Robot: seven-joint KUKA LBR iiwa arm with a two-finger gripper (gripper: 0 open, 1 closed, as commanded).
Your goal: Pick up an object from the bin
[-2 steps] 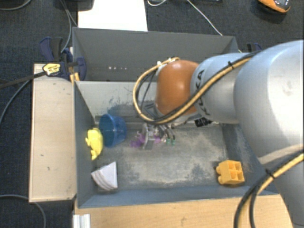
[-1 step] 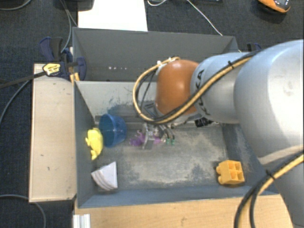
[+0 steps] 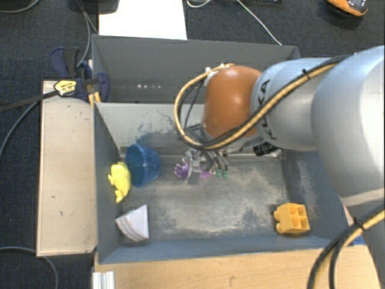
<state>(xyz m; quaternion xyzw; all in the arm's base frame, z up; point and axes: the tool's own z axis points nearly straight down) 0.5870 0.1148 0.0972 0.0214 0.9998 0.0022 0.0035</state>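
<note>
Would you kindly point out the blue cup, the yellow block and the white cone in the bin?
blue cup (image 3: 142, 163), camera view, on its rounded side wall.
yellow block (image 3: 292, 218), camera view, on its top face.
white cone (image 3: 135, 223), camera view, on the middle of its side.

Orange wrist cover (image 3: 227, 101) hides most of the tool (image 3: 203, 163), and the small purple thing (image 3: 182, 171) right at it is too tiny to identify. The arm (image 3: 337, 101) runs off the right edge.

Overhead, slightly oblique, above bin (image 3: 228, 212)
</note>
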